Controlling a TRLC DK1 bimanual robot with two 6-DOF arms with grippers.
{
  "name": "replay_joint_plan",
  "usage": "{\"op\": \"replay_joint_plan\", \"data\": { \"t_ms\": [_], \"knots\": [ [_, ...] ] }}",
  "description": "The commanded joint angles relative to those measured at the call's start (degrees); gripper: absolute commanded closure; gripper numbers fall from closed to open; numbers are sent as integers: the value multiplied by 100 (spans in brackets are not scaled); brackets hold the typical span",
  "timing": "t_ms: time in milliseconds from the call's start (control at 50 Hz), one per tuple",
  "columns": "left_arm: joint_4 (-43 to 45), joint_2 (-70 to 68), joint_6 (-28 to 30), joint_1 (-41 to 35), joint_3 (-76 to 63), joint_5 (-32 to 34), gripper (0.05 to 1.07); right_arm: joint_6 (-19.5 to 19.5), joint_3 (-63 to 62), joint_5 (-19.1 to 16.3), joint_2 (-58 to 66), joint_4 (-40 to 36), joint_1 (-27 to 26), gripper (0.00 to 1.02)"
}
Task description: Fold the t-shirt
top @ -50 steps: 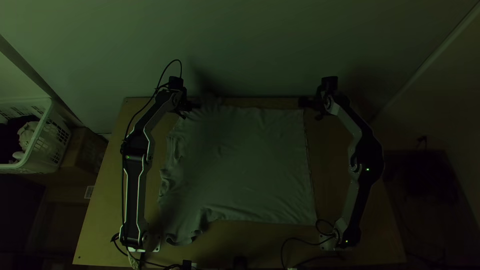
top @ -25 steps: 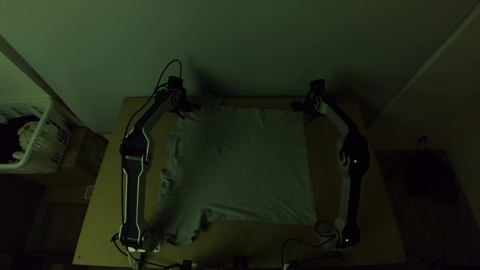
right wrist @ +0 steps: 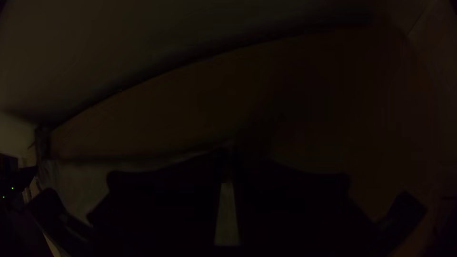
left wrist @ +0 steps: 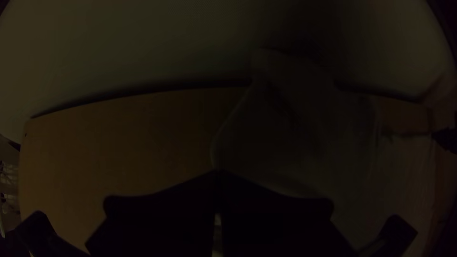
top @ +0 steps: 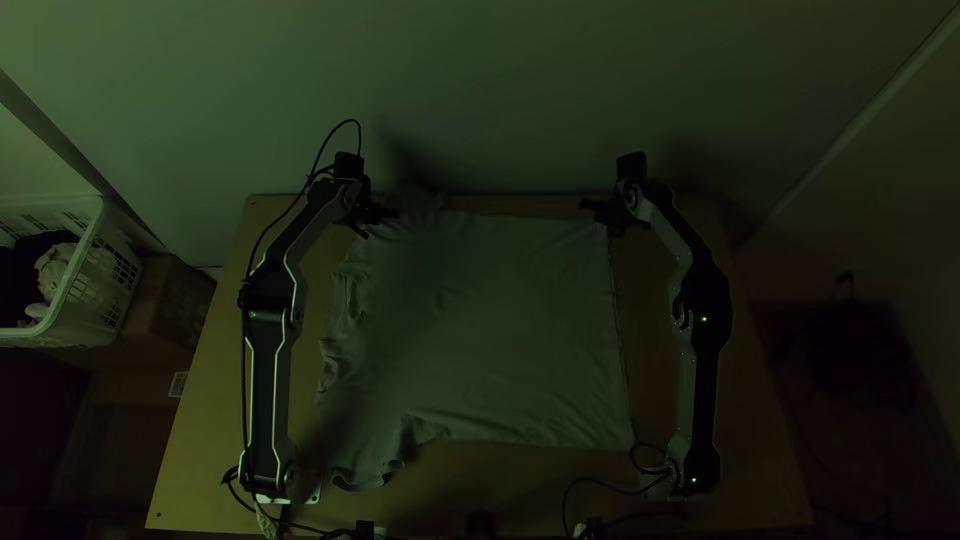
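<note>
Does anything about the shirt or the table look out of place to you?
Yes: one sleeve of the t-shirt pokes past the table's far edge, toward the wall, though the body lies spread on the tabletop. The sleeve-side edge also looks rumpled.

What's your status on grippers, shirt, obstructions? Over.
Left gripper shut at far sleeve, hold on cloth unclear; right gripper by far hem corner. T-shirt spread, unfolded. Possible snag: rumpled edge beside left arm.
</note>
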Motion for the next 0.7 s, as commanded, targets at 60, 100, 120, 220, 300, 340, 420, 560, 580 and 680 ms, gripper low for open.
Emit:
{"op": "replay_joint_plan", "data": {
  "t_ms": [60, 100, 120, 220, 300, 340, 420, 560, 580, 680],
  "knots": [
    [-86, -299, -97, 206, -87, -27, 105, 131, 461, 199, 87, -60, -57, 100],
    [-24, -317, -106, 233, -87, -27, 105, 105, 540, 251, 123, -60, -66, 100],
    [2, -317, -115, 250, -78, -27, 105, 87, 575, 269, 140, -60, -66, 100],
    [160, -317, -150, 321, -17, -27, 105, 78, 760, 313, 281, -42, -83, 100],
    [371, -317, -247, 400, -17, -1, 105, 43, 857, 339, 395, 2, -83, 100],
    [477, -317, -273, 426, -8, 43, 105, -10, 892, 339, 430, 28, -83, 100],
    [670, -281, -282, 470, 1, 61, 105, -45, 927, 339, 501, 142, -83, 100],
    [503, -369, -387, 488, 63, 333, 105, -89, 909, 339, 465, 125, -110, 100],
    [468, -387, -414, 488, 63, 412, 105, -89, 901, 339, 448, 98, -110, 100],
    [178, -457, -431, 488, 45, 500, 105, -150, 813, 339, 351, 46, -154, 100]
  ]
}}
